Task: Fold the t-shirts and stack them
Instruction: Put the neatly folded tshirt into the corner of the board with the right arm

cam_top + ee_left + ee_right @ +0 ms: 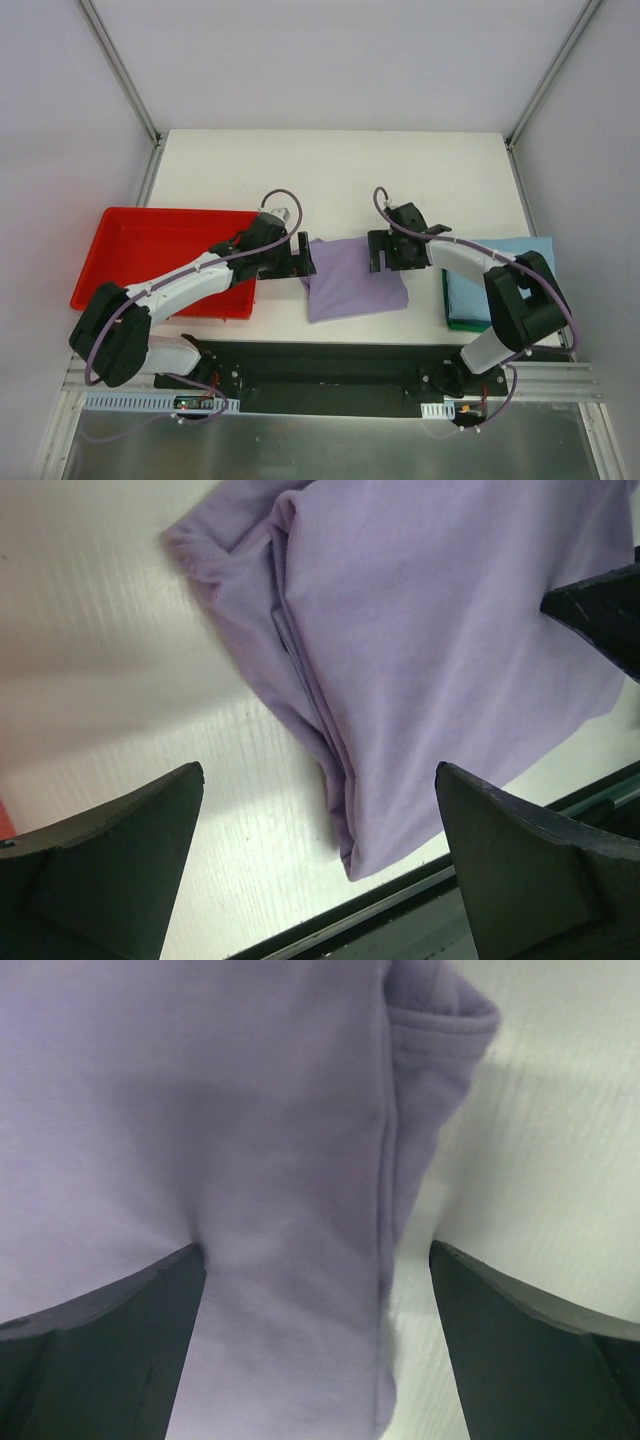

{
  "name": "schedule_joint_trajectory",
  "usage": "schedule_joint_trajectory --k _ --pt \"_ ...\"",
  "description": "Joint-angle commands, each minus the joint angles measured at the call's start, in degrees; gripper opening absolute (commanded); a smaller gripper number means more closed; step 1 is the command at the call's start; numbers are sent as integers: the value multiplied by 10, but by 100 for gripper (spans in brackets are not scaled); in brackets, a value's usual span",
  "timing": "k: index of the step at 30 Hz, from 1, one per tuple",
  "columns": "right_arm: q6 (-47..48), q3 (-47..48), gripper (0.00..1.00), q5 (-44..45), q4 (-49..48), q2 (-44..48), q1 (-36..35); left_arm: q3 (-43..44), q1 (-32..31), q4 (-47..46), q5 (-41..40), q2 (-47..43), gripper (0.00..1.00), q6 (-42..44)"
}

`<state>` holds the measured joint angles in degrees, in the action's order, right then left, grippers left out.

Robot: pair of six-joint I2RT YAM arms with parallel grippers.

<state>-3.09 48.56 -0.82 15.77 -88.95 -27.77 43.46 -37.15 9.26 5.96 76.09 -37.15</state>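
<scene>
The lavender t-shirt [352, 278] lies folded into a rough square on the white table, between the two arms. It fills part of the left wrist view [420, 650] and part of the right wrist view [200, 1140]. My left gripper [303, 256] is open and empty at the shirt's far left corner. My right gripper [387, 251] is open and empty over the shirt's far right edge, one finger above the cloth, the other above bare table. The light blue t-shirt [500, 275] lies folded on the dark green t-shirt [470, 324] at the right.
A red plastic tray [150, 250] sits at the left, under my left arm. The table's near edge with a black rail [330, 365] runs just below the lavender shirt. Frame posts stand at the far corners.
</scene>
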Motion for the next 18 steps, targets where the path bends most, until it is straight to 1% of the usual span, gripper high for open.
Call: schedule_joint_trajectory --k 1,3,6,7,11,12,15,16,17,18 --pt "-20 24 94 37 21 -35 -17 -26 -2 6 -36 -51 99 -18" --pt "-30 24 87 35 19 -47 -26 -35 -1 13 -47 -64 99 -20" --pt "-45 25 79 40 23 -62 -47 -41 -1 24 -56 -79 99 -21" --pt "-52 26 77 51 27 -68 -56 -43 -1 26 -73 -83 99 -23" --pt "-75 22 59 69 27 -86 -86 -48 -1 34 -92 -103 99 -26" --pt "-76 20 51 70 23 -88 -94 -49 -1 38 -98 -108 99 -27" --pt "-79 -2 14 72 -16 -83 -102 -53 -1 47 -110 -122 99 -25" --pt "-74 -7 4 78 -26 -73 -103 -54 -1 52 -117 -127 99 -25" --pt "-62 -7 0 87 -27 -56 -103 -54 -1 58 -125 -132 99 -23" --pt "-52 -6 0 100 -22 -41 -102 -53 -1 66 -133 -140 99 -21"
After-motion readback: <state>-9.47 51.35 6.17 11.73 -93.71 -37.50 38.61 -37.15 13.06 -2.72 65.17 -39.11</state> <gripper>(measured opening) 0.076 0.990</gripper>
